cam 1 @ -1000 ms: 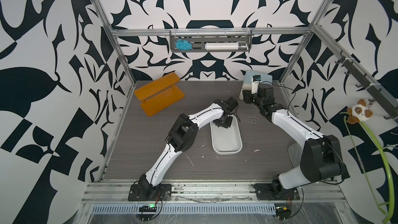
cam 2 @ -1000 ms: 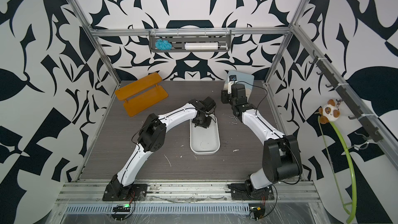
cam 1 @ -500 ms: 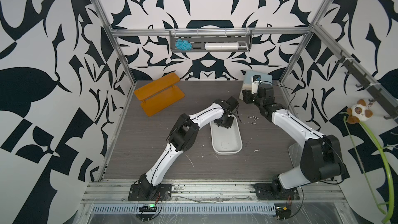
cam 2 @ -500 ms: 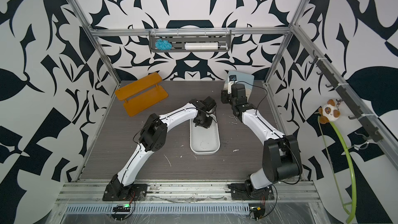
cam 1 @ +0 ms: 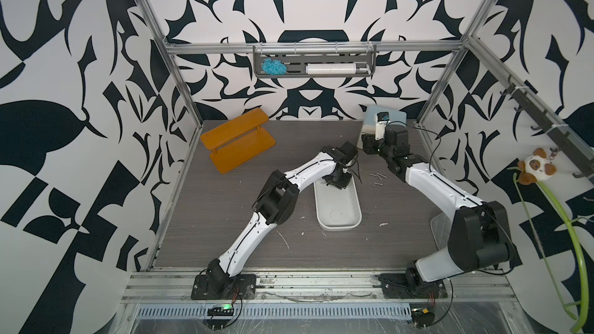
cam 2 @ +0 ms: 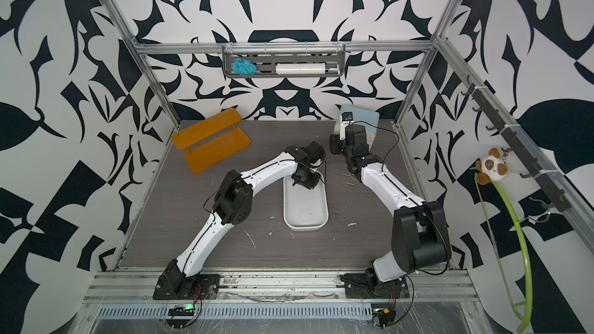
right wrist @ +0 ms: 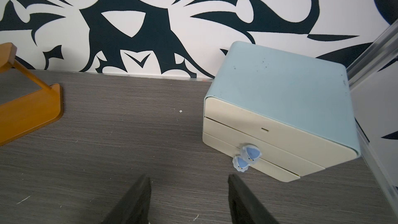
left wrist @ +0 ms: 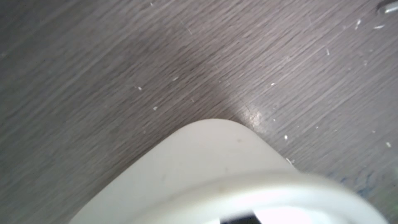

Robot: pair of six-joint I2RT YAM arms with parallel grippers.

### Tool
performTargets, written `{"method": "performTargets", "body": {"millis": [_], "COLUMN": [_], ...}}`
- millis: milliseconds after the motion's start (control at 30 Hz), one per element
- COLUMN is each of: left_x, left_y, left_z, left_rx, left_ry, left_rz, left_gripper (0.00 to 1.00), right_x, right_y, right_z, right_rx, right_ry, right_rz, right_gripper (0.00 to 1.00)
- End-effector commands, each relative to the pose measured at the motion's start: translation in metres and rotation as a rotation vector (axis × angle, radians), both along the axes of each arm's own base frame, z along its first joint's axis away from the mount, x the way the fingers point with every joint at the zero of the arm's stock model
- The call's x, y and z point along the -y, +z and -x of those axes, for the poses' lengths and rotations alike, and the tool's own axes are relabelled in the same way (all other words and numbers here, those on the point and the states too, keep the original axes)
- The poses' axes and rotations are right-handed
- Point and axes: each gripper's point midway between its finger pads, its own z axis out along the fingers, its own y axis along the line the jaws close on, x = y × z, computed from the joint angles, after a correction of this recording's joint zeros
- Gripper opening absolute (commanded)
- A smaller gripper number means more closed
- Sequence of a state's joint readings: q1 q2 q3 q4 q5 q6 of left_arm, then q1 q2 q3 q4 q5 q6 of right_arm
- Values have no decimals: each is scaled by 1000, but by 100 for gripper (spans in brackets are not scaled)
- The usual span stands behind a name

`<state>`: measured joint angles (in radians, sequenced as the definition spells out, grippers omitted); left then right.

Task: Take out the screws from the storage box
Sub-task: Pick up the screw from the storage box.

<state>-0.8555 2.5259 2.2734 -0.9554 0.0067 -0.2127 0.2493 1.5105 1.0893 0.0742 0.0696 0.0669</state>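
The storage box (cam 1: 338,216) (cam 2: 305,216) is a shallow white tray in the middle of the table in both top views. My left gripper (cam 1: 336,184) (cam 2: 302,183) points down into its far end and hides the floor there. How its jaws stand does not show. The left wrist view holds a blurred rounded corner of the box (left wrist: 204,158). Several screws (cam 1: 376,177) (cam 2: 348,178) lie on the table just right of the box, and one screw (left wrist: 391,8) shows near a frame edge. My right gripper (cam 1: 367,148) (right wrist: 189,201) hovers open and holds nothing, in front of the cabinet.
A cream drawer cabinet with a light-blue top (cam 1: 387,117) (right wrist: 280,104) stands at the back right corner. An orange two-level shelf (cam 1: 238,142) (right wrist: 28,113) sits at the back left. White specks dot the table. A white mesh panel (cam 1: 442,229) lies beside the right arm's base.
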Motion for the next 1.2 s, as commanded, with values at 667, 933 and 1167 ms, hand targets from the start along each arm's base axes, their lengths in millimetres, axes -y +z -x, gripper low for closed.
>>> {"method": "performTargets", "body": {"millis": [667,933,1167], "left_x": [-3,10,16], "left_y": [24,13,-11], "left_z": [9,10,12], "left_rx": [109,100,94], "left_ry": [-360,-448,-518], "left_rz": [-23,6,12], "left_gripper": [36,37,35], "right_x": [-2,-2,-2], "right_y": [26,24,25], "right_z": [-3,-4,-4], "right_rx": [71,67,67], "right_ry": [3,5,5], "right_rz": [-41,-41,-41], "right_gripper": [62,62,62]}}
